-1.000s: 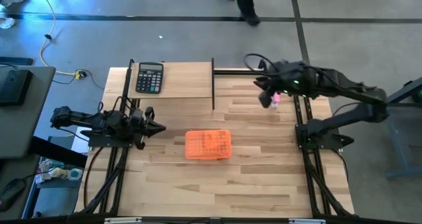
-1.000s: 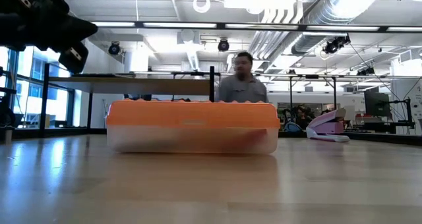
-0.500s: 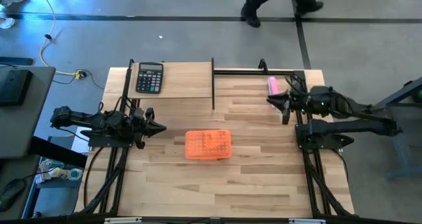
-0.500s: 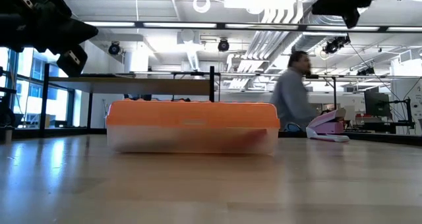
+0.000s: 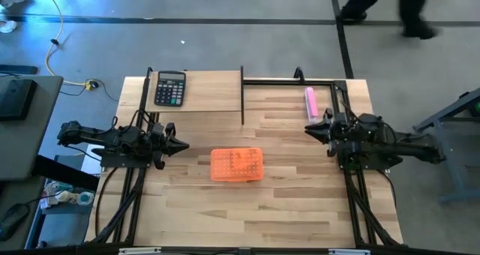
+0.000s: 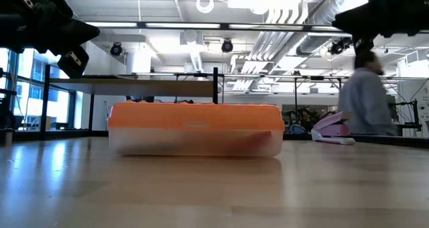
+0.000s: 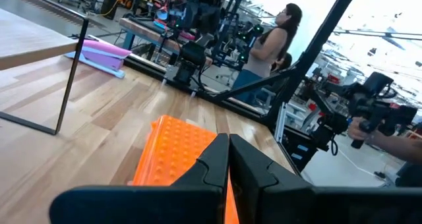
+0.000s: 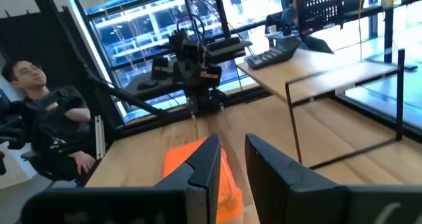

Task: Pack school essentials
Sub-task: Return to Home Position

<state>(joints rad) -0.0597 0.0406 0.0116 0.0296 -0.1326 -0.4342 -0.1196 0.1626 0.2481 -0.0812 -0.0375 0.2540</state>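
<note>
Centrally, orange box (image 5: pixel 236 165), well off table (image 5: pixel 300 202) edges.

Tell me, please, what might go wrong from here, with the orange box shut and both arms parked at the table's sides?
1. The pink oblong bar lies close to the right gripper, jaws parted; a stray swing could knock it off the wooden table.
2. The orange lidded plastic box looks shut, but no latch shows; lifted, it might spill.
3. A person walks past the far edge, near that arm.
The left gripper, jaws shut, waits at the left edge.
</note>
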